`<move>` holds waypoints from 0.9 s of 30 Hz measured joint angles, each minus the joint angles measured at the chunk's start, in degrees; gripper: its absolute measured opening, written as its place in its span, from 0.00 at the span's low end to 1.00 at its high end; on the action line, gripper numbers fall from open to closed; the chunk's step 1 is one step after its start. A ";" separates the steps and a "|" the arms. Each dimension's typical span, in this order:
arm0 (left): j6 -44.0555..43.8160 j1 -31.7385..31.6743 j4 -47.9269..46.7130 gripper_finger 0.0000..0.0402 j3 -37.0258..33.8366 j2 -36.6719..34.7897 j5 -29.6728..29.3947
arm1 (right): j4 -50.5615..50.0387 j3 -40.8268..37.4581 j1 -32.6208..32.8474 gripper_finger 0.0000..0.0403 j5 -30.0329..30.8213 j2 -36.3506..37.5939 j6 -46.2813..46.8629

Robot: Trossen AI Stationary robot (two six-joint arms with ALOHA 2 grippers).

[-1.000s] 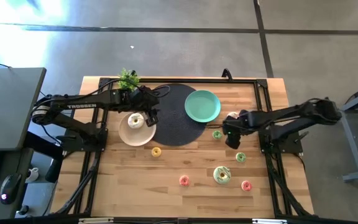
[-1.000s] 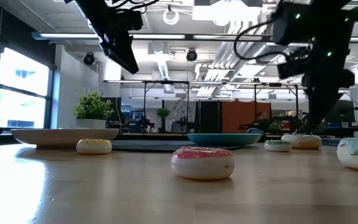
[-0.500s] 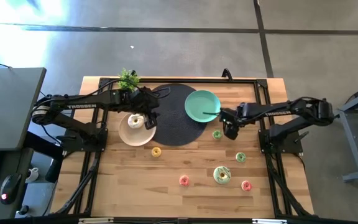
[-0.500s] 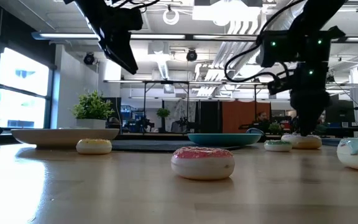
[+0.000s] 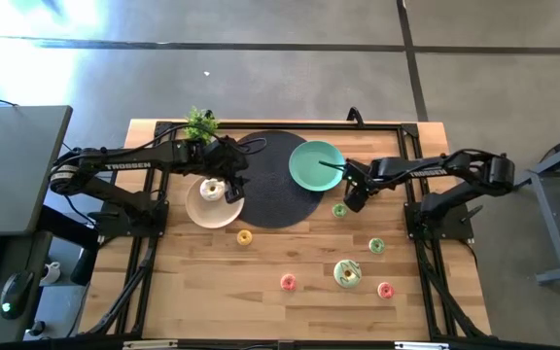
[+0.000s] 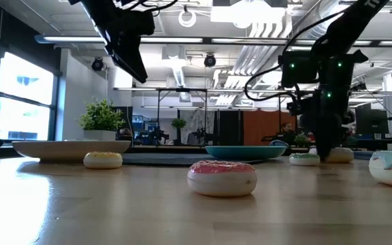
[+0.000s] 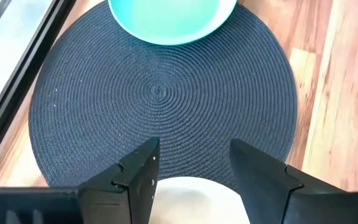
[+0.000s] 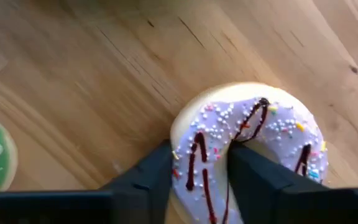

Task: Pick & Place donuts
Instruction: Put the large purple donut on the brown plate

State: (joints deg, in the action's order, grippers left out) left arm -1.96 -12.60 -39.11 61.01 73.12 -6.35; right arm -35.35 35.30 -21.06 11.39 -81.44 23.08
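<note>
In the right wrist view, a donut with pale lilac frosting, sprinkles and a dark drizzle (image 8: 247, 140) lies on the wood. My right gripper (image 8: 201, 168) is shut on it, just right of the teal plate (image 5: 317, 165); in the high view my right gripper (image 5: 355, 197) hides it. My left gripper (image 5: 233, 185) hangs open above the beige plate (image 5: 202, 209), which holds a cream donut (image 5: 212, 190). Small donuts lie flat on the table: yellow (image 5: 244, 236), two green (image 5: 339, 210) (image 5: 377, 246), red-orange (image 5: 288, 282), pink (image 5: 386, 290) and a larger green-and-cream one (image 5: 347, 273). My right gripper pinches one side of the donut's ring (image 8: 207, 146), a strip of frosting showing between the two fingers. One fingertip (image 8: 253, 171) stands at the hole and the other (image 8: 151, 177) outside the ring. The fingers point down from above. The donut rests flat on the table.
A round black woven mat (image 5: 278, 185) lies between the two plates, partly under both. A small potted plant (image 5: 200, 123) stands at the far edge. Black frame rails run along the table's sides. Bare wood lies open at the near left.
My right gripper has moved toward the far edge and slightly left, coming down over the lilac donut beside the teal plate. The donut has stayed on the table.
</note>
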 joint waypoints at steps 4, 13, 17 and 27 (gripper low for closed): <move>-3.05 0.00 0.26 0.48 0.00 0.00 -0.58 | -2.07 1.33 -0.01 0.10 -0.66 0.35 1.15; -7.34 0.02 3.64 0.47 0.04 -1.81 1.35 | -5.79 15.93 5.08 0.08 1.15 1.80 3.39; -7.27 0.02 3.29 0.47 0.04 -3.83 2.92 | 7.19 19.84 10.88 0.03 3.79 -0.80 -0.67; -7.41 -0.03 3.09 0.47 0.04 -18.37 4.35 | 40.56 32.45 17.66 0.05 1.90 -26.71 -10.37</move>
State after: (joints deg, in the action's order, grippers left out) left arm -9.37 -12.63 -36.02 61.06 54.75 -2.00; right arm 5.20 67.75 -3.40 13.29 -108.16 12.71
